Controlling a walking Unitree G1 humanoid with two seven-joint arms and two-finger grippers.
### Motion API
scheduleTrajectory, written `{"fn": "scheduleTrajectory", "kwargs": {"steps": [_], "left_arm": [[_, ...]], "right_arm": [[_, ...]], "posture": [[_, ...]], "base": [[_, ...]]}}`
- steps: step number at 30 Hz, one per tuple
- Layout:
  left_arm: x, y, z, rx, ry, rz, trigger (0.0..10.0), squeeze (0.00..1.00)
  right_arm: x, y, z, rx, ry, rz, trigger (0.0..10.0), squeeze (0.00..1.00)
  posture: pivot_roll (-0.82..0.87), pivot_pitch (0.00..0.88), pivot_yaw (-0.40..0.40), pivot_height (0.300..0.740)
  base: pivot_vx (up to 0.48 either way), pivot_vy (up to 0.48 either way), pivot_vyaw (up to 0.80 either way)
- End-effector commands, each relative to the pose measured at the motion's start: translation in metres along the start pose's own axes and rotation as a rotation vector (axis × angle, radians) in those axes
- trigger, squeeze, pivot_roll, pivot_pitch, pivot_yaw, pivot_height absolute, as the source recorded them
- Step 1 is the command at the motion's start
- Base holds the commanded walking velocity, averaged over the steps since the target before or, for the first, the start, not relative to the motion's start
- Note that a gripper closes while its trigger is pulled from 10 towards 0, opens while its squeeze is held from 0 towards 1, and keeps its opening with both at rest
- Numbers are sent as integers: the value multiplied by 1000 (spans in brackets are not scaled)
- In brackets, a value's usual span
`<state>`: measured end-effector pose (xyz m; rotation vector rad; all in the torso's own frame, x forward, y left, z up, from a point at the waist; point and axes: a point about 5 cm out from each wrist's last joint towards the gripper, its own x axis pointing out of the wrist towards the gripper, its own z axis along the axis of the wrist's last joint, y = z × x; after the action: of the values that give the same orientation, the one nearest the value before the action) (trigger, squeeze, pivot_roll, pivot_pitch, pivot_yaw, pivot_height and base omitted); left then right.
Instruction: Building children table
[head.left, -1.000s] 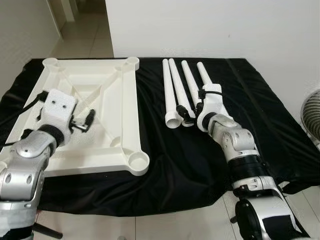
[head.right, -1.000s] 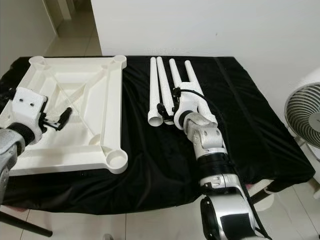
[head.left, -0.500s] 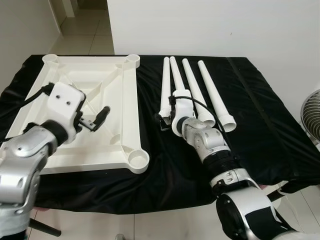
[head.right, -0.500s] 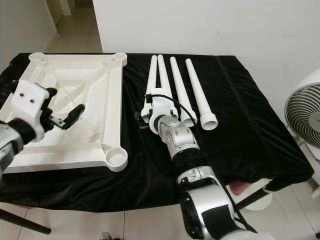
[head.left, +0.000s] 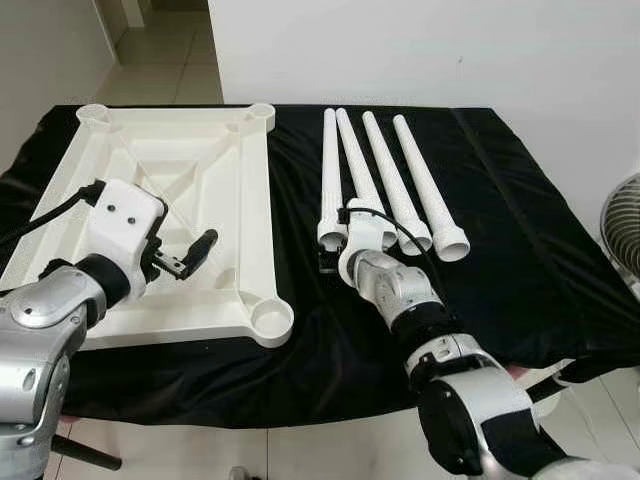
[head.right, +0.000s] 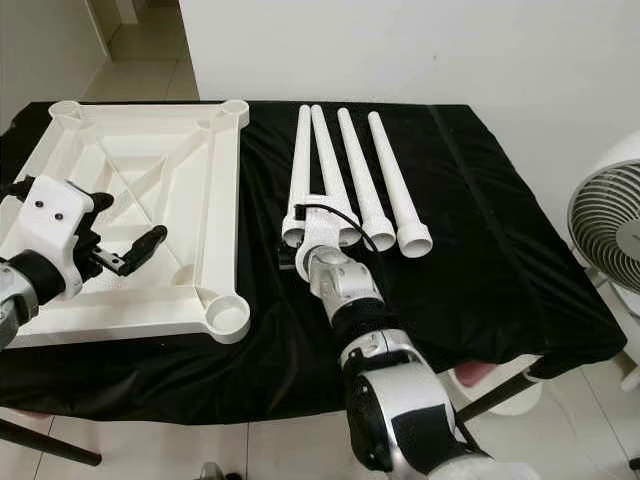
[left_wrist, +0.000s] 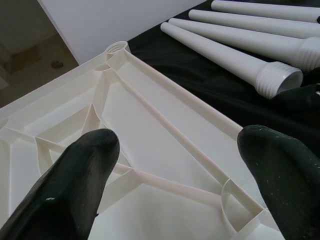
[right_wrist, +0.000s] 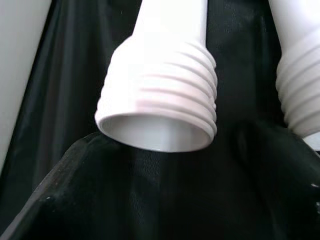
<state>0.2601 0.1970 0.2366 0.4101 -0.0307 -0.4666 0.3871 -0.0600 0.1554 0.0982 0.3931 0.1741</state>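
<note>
The white table top (head.left: 215, 165) lies upside down on the left of the black cloth, with round sockets at its corners. Several white legs (head.left: 385, 180) lie side by side to its right, threaded ends toward me. My left gripper (head.left: 190, 255) hovers open over the top's near half; its fingers (left_wrist: 75, 175) stand wide apart over the ribs. My right gripper (head.left: 329, 258) is at the near end of the leftmost leg (head.left: 330, 175). It is open, and that leg's threaded end (right_wrist: 160, 95) lies between its fingers (right_wrist: 70, 190), unclamped.
The black cloth (head.left: 520, 250) covers the whole table; its front edge is just below my arms. A fan (head.right: 610, 215) stands on the floor at the right. A white wall runs behind the table, with an open doorway at the far left.
My right gripper has swung left along the row of leg ends, from the right-hand legs to the leftmost one. The left gripper stays over the table top. The head view has shifted slightly.
</note>
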Motion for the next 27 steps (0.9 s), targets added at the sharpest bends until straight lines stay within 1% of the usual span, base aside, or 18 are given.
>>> {"fn": "scheduleTrajectory", "kwargs": {"steps": [1, 2, 5, 6, 7, 8, 9, 10, 12, 13, 14, 15, 18, 19, 20, 21, 25, 27], "left_arm": [[-3, -1, 0, 2, 11, 3, 10000, 0], [-4, -1, 0, 0, 12, 8, 10000, 0], [-5, -2, -1, -1, 13, 11, 10000, 0], [-5, -2, -1, -3, 14, 13, 10000, 0], [-6, -2, -1, -4, 15, 13, 10000, 0], [-6, -2, -1, -4, 15, 13, 10000, 0], [-5, -2, -1, -6, 15, 14, 10000, 0], [-5, -2, -1, -7, 15, 15, 10000, 0], [-4, -3, -1, -9, 15, 15, 10000, 0], [-4, -3, -1, -10, 15, 15, 10000, 0], [-4, -3, -1, -10, 15, 15, 10000, 0], [-4, -3, -1, -10, 16, 15, 10000, 0], [-4, -3, -2, -8, 21, 16, 10000, 0], [-3, -2, -2, -7, 23, 16, 10000, 0], [-3, -2, -2, -7, 23, 16, 10000, 0], [-3, -2, -2, -6, 24, 15, 10000, 0], [-3, -2, -3, -2, 27, 17, 10000, 0], [-1, 0, -2, 6, 28, 34, 10000, 0]], "right_arm": [[1, -5, -6, 17, 20, -21, 9373, 0], [2, -6, -5, 19, 5, -20, 4157, 0], [2, -7, -4, 18, -8, -24, 4157, 0], [2, -4, 1, 45, -54, -1, 5373, 0], [2, -3, 4, 42, -80, 11, 10000, 0], [2, -3, 4, 42, -80, 11, 10000, 0], [1, -2, 7, 66, -114, 26, 10000, 0], [1, -2, 9, 64, -139, 20, 9137, 0], [1, -2, 10, 66, -155, 14, 9176, 0], [2, -2, 10, 81, -160, 5, 7098, 0], [2, -2, 10, 81, -160, 5, 7098, 0], [2, -2, 11, 80, -168, 3, 10000, 0], [2, 1, 12, 80, -196, 8, 10000, 0], [1, 1, 12, 81, -206, -2, 3804, 0], [1, 1, 12, 81, -206, -2, 3804, 0], [1, 0, 12, 83, -211, -9, 0, 0], [0, 2, 16, 99, -259, 6, 0, 0], [-3, 5, 22, 69, -308, 27, 0, 0]], "posture": [[27, 117, -2, 740], [27, 117, -2, 740], [31, 116, -2, 740], [34, 113, -2, 740], [34, 113, -2, 740], [34, 113, -2, 740], [40, 109, 3, 740], [40, 109, 3, 740], [40, 109, 3, 740], [41, 106, 7, 740], [41, 106, 7, 740], [41, 106, 7, 740], [35, 107, 14, 740], [36, 108, 16, 740], [36, 108, 16, 740], [36, 108, 16, 740], [36, 108, 17, 740], [39, 108, 13, 740]], "base": [[0, 0, 0], [0, 0, 0], [0, 0, 0], [0, 0, 0], [0, 0, 0], [0, 0, 0], [0, 0, 0], [0, 0, 0], [0, 0, 0], [0, 0, 0], [0, 0, 0], [0, 0, 0], [0, 0, 0], [0, 0, 0], [0, 0, 0], [0, 0, 0], [0, 0, 0], [0, 0, 0]]}}
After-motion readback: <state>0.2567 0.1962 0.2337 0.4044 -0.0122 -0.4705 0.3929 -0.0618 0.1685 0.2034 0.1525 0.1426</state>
